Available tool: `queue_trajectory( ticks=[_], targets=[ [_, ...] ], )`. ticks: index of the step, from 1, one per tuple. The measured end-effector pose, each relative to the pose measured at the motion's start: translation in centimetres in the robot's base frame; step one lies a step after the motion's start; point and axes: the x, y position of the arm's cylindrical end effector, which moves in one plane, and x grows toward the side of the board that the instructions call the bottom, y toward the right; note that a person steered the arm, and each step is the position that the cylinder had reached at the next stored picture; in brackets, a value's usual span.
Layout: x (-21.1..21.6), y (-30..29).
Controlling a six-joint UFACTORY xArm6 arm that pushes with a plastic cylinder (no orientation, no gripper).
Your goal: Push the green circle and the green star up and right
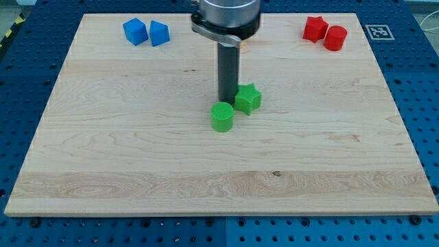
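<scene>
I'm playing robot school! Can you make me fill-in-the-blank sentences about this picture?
1. My tip is beside two blocks coloured ____.
2. The green star sits to the view's ____ of the green circle.
3. The two blue blocks lie near the view's top ____ corner.
4. The red blocks number ____.

Missing words: green; right; left; two

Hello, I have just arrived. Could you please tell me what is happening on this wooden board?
A robot arm with a dark rod is pushing small blocks on a wooden board. My tip stands near the board's middle, just above the green circle and directly left of the green star; the two green blocks sit close together. Two blue blocks lie at the view's top left, and a red star with a red cylinder lie at the top right. The green pair is to go up and right.
</scene>
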Motion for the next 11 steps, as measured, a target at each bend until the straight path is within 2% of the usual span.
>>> queue_trajectory(
  ticks=[2,4,5,7,9,10,11],
  targets=[
    [0.5,-8.3],
    [6.4,-5.7],
    [6.2,-3.4],
    [1.8,-2.3],
    [0.1,1.1],
    [-0.9,-2.0],
    [-4.1,-6.6]
  ],
)
